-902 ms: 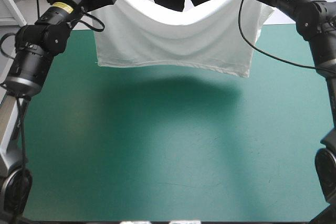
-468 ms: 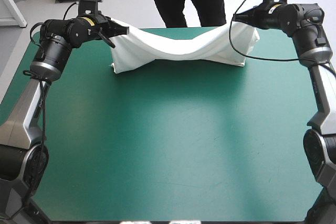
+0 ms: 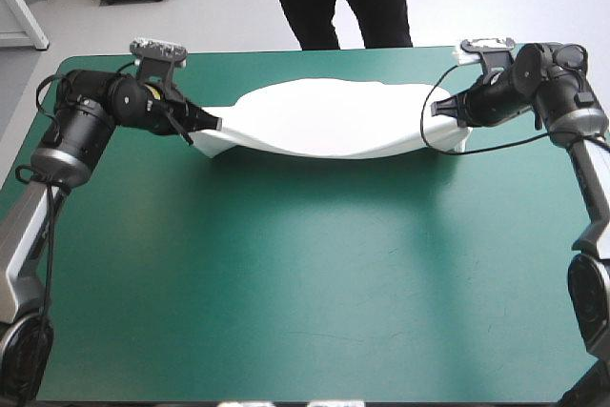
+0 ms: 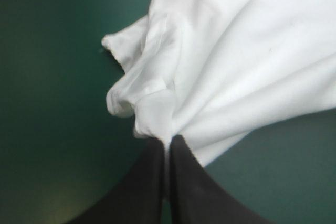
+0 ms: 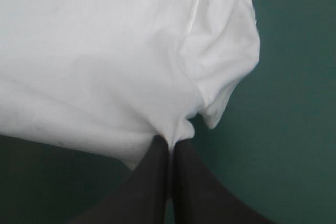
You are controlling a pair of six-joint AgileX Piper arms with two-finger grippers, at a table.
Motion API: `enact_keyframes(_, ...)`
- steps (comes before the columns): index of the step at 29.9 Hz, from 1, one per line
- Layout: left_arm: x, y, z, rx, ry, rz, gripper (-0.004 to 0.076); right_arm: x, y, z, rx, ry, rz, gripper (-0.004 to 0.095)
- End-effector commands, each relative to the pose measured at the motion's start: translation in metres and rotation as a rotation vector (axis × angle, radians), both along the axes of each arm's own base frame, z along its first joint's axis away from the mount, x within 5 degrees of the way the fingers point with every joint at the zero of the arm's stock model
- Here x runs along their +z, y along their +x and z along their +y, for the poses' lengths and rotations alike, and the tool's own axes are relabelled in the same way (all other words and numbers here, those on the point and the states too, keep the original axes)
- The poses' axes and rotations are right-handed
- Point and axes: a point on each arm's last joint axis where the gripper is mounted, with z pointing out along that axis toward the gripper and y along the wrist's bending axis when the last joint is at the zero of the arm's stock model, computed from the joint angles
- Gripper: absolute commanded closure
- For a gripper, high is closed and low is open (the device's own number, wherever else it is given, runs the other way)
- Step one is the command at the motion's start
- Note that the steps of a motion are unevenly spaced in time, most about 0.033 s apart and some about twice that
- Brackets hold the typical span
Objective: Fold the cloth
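White T-shirt (image 3: 329, 119): strung low along desk (image 3: 305, 283) far edge.
Left claw (image 3: 214, 124): clamped on it.
Right claw (image 3: 429, 110): likewise.
Progress: folding all ahead.

Both arms stretch forward and inward; the left gripper (image 3: 213, 124) and the right gripper (image 3: 432, 111) each pinch the T-shirt (image 3: 324, 117).

the t-shirt (image 3: 329, 119), earlier hanging as a sheet high over the far edge, now sags onto the far part of the table (image 3: 305, 283), its middle puffed up. the left hand (image 3: 212, 125) and right hand (image 3: 434, 111) are lower now, but still well above the table top.
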Motion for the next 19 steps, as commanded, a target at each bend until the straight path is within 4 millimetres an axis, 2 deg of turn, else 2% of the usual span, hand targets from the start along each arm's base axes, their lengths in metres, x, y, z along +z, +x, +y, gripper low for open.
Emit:
enact_keyframes(1, 0.007, -0.031, 0.006, 0.002, -0.023, -0.057, 0.0733, 0.018, -0.026, -0.004, 0.014, 0.0, -0.034, 0.0925)
enact_keyframes(8, -0.037, -0.072, 0.015, 0.002, -0.004, 0.046, 0.0733, -0.007, -0.053, -0.004, 0.032, -0.012, 0.087, 0.0925)
enact_keyframes(13, -0.065, -0.091, 0.019, 0.004, 0.01, 0.122, 0.0733, -0.028, -0.067, -0.004, 0.059, -0.021, 0.187, 0.0925)
enact_keyframes(19, -0.084, -0.106, 0.019, -0.009, 0.023, 0.188, 0.0733, -0.058, -0.087, -0.005, 0.074, -0.028, 0.314, 0.0925)
